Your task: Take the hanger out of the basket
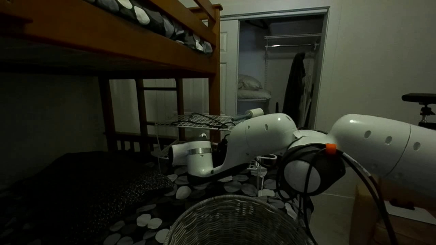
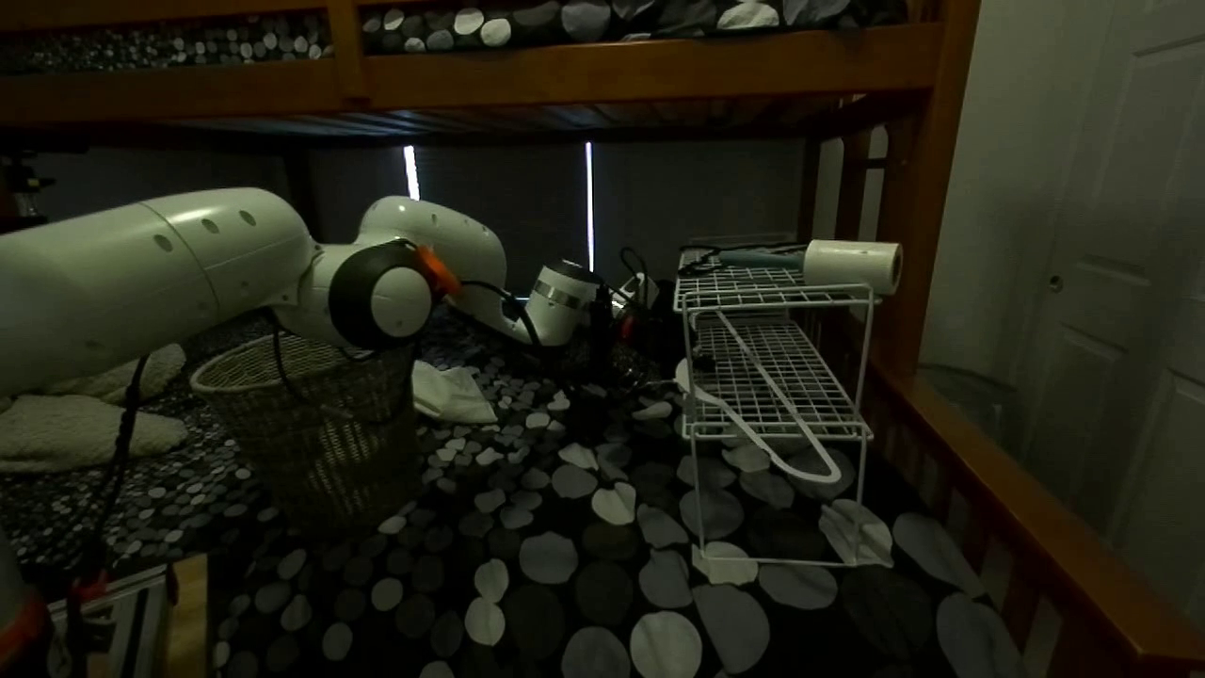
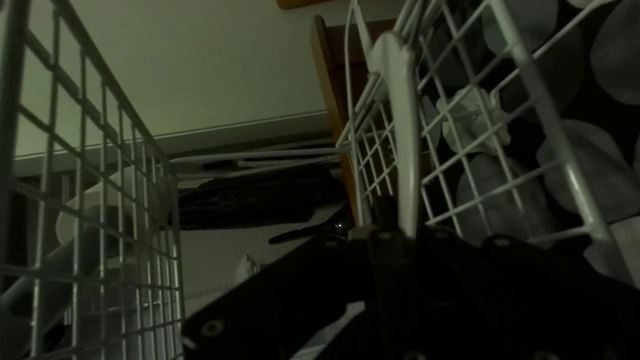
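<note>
Across the bed (image 2: 565, 612), both exterior views share the wire basket (image 2: 819, 377) near a railed edge (image 2: 1017, 501); the wrist view (close) looks between its tiers (image 3: 576, 182)

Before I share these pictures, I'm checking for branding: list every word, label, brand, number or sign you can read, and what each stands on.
No text can be read in any of the three views.
Pale strip beside the orange band: possibly a label, too small and blurred to read.
Franka Emika Panda arm, lint roller, clothes hanger and wire rack: no legible lettering.
</note>
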